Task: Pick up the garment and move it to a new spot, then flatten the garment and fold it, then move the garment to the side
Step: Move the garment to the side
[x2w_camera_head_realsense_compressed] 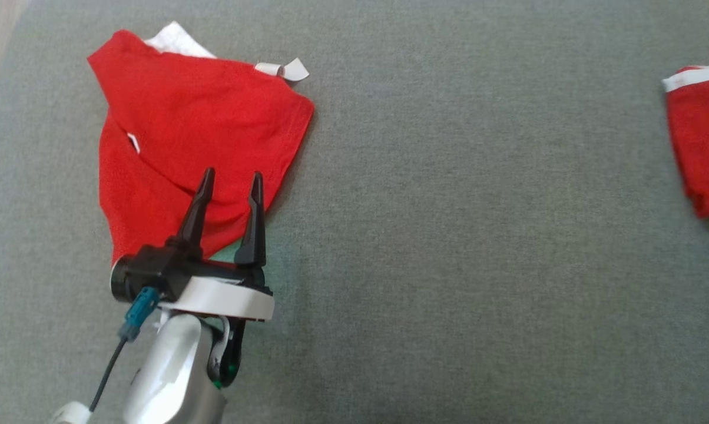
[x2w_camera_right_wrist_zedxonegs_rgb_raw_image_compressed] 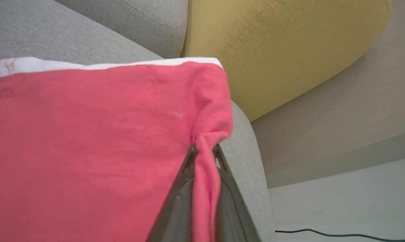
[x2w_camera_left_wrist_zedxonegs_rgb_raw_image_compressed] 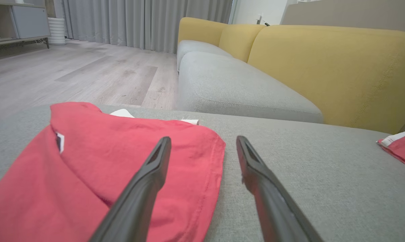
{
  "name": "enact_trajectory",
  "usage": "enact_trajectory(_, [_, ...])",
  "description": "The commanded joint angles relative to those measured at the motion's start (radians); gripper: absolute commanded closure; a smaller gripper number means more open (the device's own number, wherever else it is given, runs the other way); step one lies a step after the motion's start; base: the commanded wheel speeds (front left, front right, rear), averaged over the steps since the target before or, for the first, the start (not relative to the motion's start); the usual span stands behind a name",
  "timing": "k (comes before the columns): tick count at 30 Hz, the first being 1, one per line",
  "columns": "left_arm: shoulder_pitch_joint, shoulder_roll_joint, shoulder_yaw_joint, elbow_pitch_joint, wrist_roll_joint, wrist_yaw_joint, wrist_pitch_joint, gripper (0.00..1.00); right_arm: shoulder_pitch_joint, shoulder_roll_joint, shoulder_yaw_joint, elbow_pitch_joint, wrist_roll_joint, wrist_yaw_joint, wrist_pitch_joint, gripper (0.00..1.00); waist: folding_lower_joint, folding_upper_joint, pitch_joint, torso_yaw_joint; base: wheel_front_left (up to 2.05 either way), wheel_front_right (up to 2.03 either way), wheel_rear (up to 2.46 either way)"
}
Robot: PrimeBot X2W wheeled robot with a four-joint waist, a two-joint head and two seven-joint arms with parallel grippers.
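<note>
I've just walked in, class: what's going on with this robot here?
The robot's left gripper hovers, jaws open, over a crumpled red garment on the grey cushion, holding nothing. Its right gripper has its jaws shut on a fold of a second red garment with a white band, off to the right.

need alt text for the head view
The left gripper, its dark fingers open, hangs over the lower edge of a crumpled red garment with white trim on a grey fabric cushion. A second red garment with a white band lies at the right edge.
</note>
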State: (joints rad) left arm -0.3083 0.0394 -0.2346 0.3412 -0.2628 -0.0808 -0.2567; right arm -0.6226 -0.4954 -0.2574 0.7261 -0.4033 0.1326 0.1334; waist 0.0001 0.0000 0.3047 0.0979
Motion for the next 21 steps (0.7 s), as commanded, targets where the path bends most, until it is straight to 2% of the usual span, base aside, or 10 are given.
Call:
enact_trajectory(1, [-0.039, 0.011, 0.033, -0.035, -0.003, -0.003, -0.005, 0.0, 0.007, -0.028, -0.007, -0.047, -0.014, -0.002, 0.002, 1.0, -0.0001, 0.0, 0.015, 0.009, 0.0, 0.0, 0.0])
enact_trajectory(10, [-0.048, 0.011, 0.039, -0.035, 0.002, -0.009, -0.005, 0.0, 0.018, 0.013, -0.111, -0.113, -0.047, -0.002, 0.005, 1.0, -0.0001, 0.0, 0.047, 0.015, 0.0, 0.0, 0.0])
enact_trajectory(11, [-0.048, 0.011, 0.04, -0.033, 0.003, -0.01, -0.005, 0.0, 0.018, 0.024, -0.12, -0.115, -0.047, -0.002, 0.004, 0.89, -0.0001, 0.0, 0.046, 0.014, 0.0, 0.0, 0.0])
enact_trajectory(12, [-0.049, 0.011, 0.041, -0.031, 0.005, -0.01, -0.005, 0.0, 0.018, 0.036, -0.127, -0.116, -0.047, -0.002, 0.004, 0.7, -0.0001, 0.0, 0.042, 0.012, 0.0, 0.0, 0.0])
enact_trajectory(13, [-0.049, 0.011, 0.042, -0.029, 0.007, -0.011, -0.005, 0.0, 0.018, 0.046, -0.13, -0.118, -0.046, -0.002, 0.0, 0.14, -0.0001, 0.0, 0.038, 0.01, 0.0, 0.0, 0.0])
enact_trajectory(14, [-0.049, 0.011, 0.043, -0.027, 0.009, -0.012, -0.005, 0.0, 0.015, 0.061, -0.139, -0.121, -0.04, -0.002, -0.003, 0.0, -0.0001, 0.0, 0.03, 0.008, 0.0, 0.0, 0.0])
enact_trajectory(21, [-0.03, 0.011, 0.048, -0.019, 0.01, -0.01, -0.005, 0.0, 0.0, 0.165, -0.119, -0.169, -0.01, -0.002, -0.062, 0.0, -0.0001, 0.0, -0.046, -0.011, 0.0, 0.0, 0.0])
